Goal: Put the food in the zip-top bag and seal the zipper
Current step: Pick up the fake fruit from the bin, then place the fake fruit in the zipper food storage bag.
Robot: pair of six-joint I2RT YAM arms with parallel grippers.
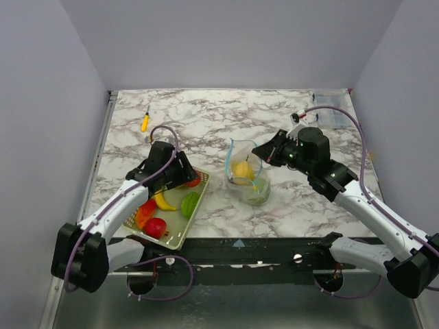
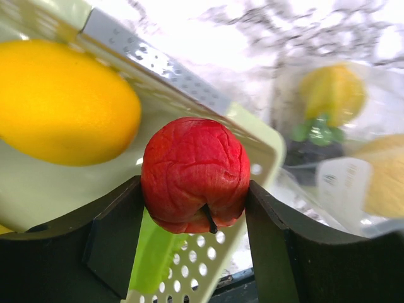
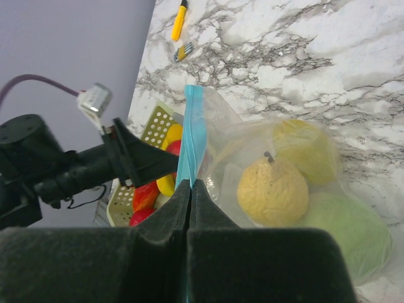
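- apple [image 2: 192, 180], red and glossy, sits at the upper right edge of the basket [image 2: 183, 76], which lies lower left in the top view.
- left gripper [image 2: 194, 192] has a finger against each flank of the apple. it looks grasped across its widest part, and is already being lifted.
- the skin is round and wrinkled, so the squeeze should stay square on that widest part. a straight lift would clear the basket rim before any swing to the right.
- bag [image 1: 245, 175] stands mid-frame in the top view, right of the basket and apart from it. a pear [image 3: 273, 189] and a green fruit [image 3: 350, 233] are already inside.
- right gripper [image 3: 190, 189] is clenched on the zipper [image 3: 191, 132], holding that side of the rim up.
- the mouth looks narrow and the walls floppy. best to bring the apple over it from above and let go low, without brushing the held rim.
- more food [image 1: 164, 200] is left in the basket, so sealing looks some way off.
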